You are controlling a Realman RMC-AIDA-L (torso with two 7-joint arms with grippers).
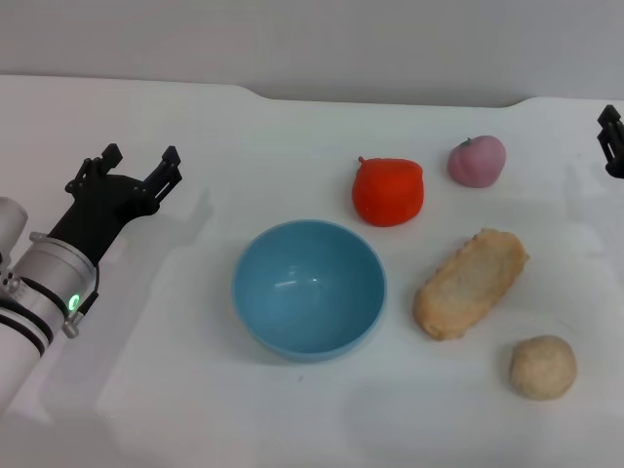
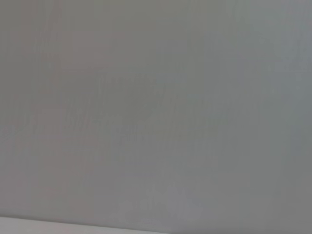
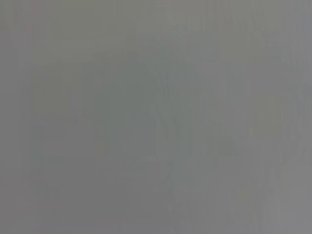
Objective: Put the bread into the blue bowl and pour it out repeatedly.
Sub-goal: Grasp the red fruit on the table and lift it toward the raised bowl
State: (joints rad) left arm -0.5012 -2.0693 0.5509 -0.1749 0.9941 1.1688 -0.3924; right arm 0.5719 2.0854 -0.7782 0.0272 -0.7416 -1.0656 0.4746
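The blue bowl point(image 1: 309, 289) stands upright and empty in the middle of the white table. The bread point(image 1: 470, 283), a long golden-tan loaf, lies on the table just right of the bowl, apart from it. My left gripper point(image 1: 142, 160) is open and empty at the left, well away from the bowl. My right gripper point(image 1: 611, 139) shows only as a dark part at the far right edge. Both wrist views show only plain grey.
A red-orange lumpy toy point(image 1: 388, 191) and a pink fruit toy point(image 1: 477, 160) sit behind the bowl and the bread. A small round beige ball point(image 1: 542, 367) lies at the front right. The table point(image 1: 175, 390) is white, with its far edge against a grey wall.
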